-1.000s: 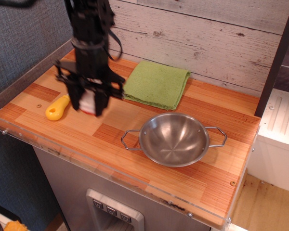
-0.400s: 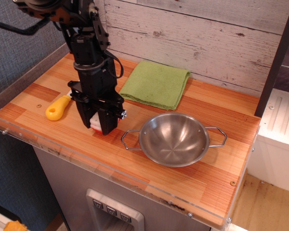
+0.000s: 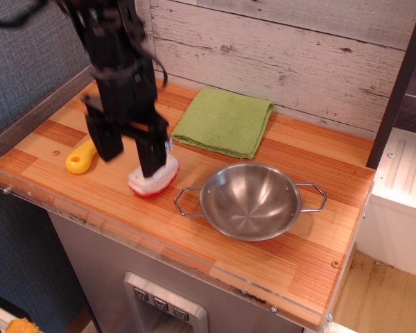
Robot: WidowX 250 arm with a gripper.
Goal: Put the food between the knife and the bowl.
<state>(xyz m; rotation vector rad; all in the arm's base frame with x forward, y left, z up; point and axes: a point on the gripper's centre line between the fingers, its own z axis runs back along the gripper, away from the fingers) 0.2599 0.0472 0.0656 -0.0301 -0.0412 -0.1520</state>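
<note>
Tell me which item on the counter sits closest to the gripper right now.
The food: it lies just under the open gripper, partly behind one finger. The knife lies left; the bowl and green cloth are farther off.

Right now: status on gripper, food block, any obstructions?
Black gripper open, right finger over block, left finger off to its left. White-topped, red-rimmed food block flat on wooden counter, between yellow-handled knife and shiny steel bowl. Nothing in the way; green cloth behind.
</note>
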